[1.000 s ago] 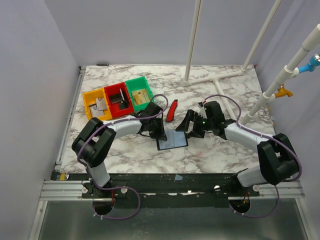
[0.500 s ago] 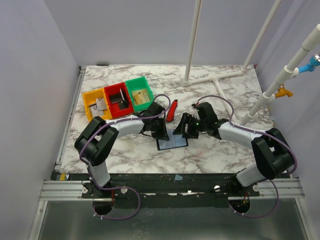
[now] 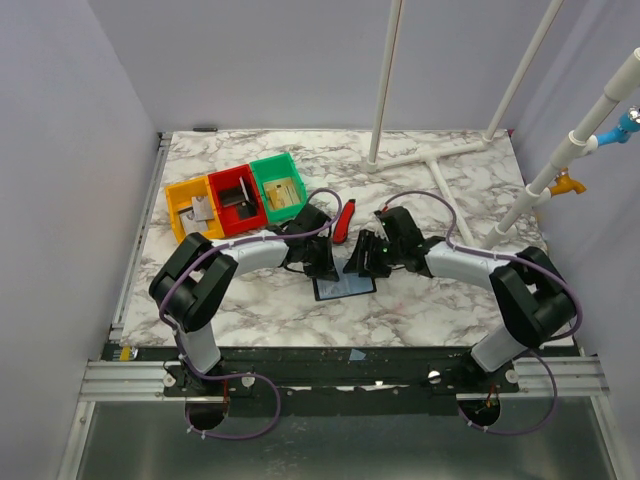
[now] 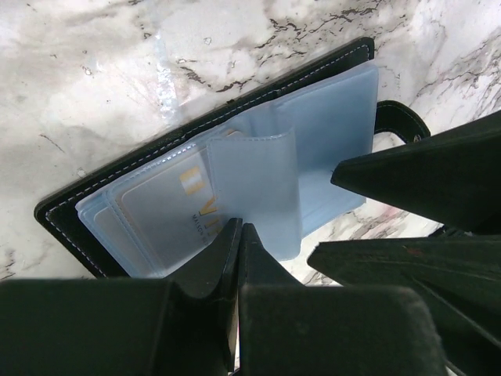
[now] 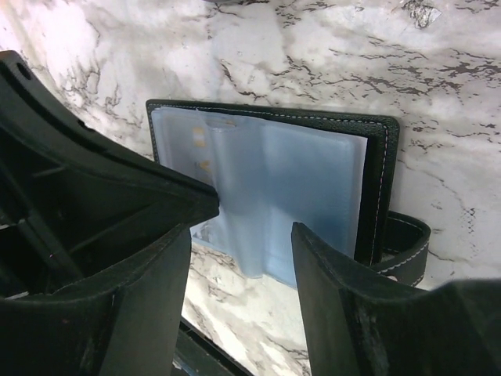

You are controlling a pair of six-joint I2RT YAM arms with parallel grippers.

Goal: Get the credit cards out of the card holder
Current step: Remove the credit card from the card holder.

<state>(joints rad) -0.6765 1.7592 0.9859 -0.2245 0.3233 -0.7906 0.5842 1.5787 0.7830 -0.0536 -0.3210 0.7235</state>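
From above: card holder (image 3: pixel 345 286) open flat on the marble desk (image 3: pixel 250 305), near the middle, a little toward the near edge. Left pincer (image 3: pixel 322 268) down on its left part, right pincer (image 3: pixel 362 262) down over its middle, the two arms meeting over it. Farther left, a row of orange bin (image 3: pixel 190 210), red bin (image 3: pixel 235 198) and green bin (image 3: pixel 278 185), touching side by side. Just beyond the holder, a red-and-black tool (image 3: pixel 343 220). No legible writing here.

Left wrist: black card holder (image 4: pixel 70 223) with white stitching and bluish translucent sleeves (image 4: pixel 329 133), one sleeve leaf curling up in the middle. Inside the left sleeve, a credit card (image 4: pixel 156 215) with a tan-gold stripe and faint pale lettering, too dim to read. Left pincer (image 4: pixel 239 235) shut tight, tips together and pressing at the near edge of the sleeves.

Right wrist: card holder (image 5: pixel 377 157) spread open, strap loop (image 5: pixel 407 243) at its right side. Right pincer (image 5: pixel 258 219) half-wide, one finger on each side of the raised sleeve leaf, not visibly clamped on it. Tan marks of the credit card (image 5: pixel 202 153) dimly through the left sleeve; nothing readable.
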